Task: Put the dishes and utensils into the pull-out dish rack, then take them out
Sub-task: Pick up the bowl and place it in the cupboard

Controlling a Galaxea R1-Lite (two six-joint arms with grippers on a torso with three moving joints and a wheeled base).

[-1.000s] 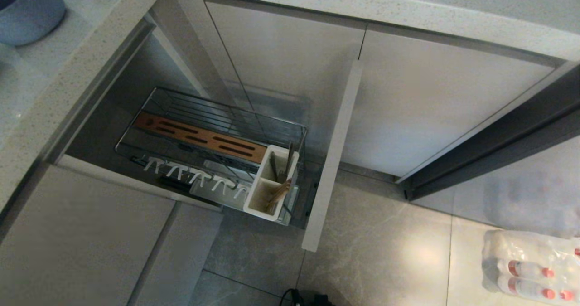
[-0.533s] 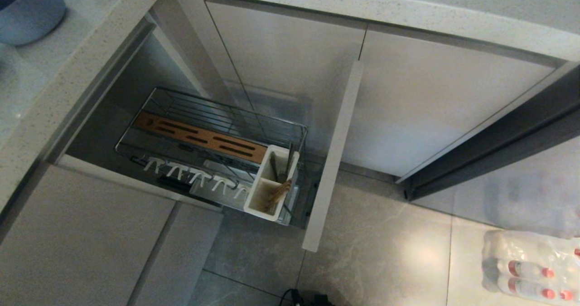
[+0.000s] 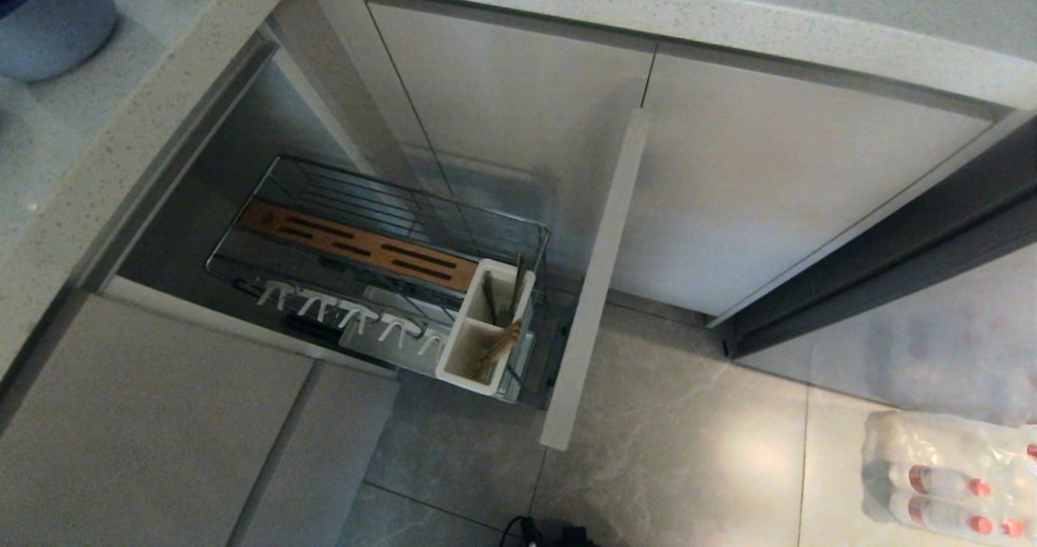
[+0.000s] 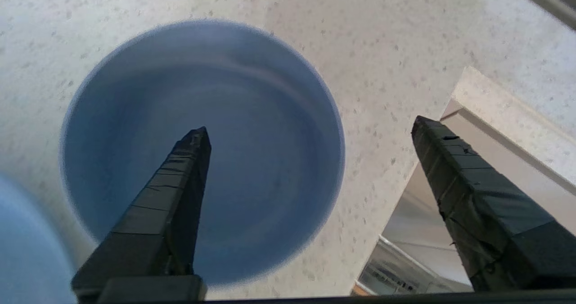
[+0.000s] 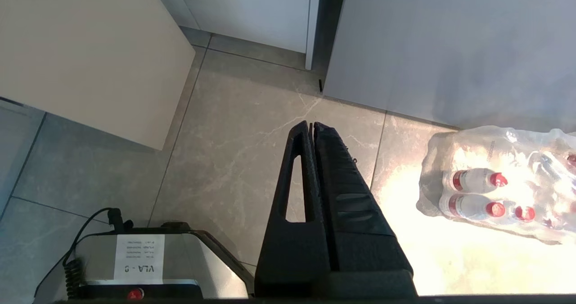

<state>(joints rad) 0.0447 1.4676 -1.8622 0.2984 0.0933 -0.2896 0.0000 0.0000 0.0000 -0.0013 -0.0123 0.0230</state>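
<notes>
A dusty-blue bowl [image 4: 252, 115] stands upright on the speckled countertop [image 4: 396, 34], near its corner; the head view shows it at the top left [image 3: 49, 20]. My left gripper [image 4: 310, 126] hangs open above it. One finger [image 4: 180, 178] is over the bowl's hollow and the other is out past the rim, neither touching. A blurred pale-blue edge [image 4: 22, 250] beside the bowl looks like the plate. The pull-out dish rack [image 3: 381, 247] stands drawn out below. Its white caddy [image 3: 454, 352] holds the chopsticks [image 3: 498, 348] and the fork [image 3: 515, 288]. My right gripper [image 5: 312, 124] is shut and empty over the floor.
The rack's beige front panel [image 3: 591, 288] juts out over the tiled floor. A shrink-wrapped pack of bottles [image 3: 948, 474] lies at the lower right. Closed cabinet doors [image 3: 770, 174] fill the back, and the robot's base [image 5: 144, 259] sits beside the right gripper.
The rack, caddy and bowl keep their places in the head view. A dark sliver now shows over the bowl at the picture's left edge.
</notes>
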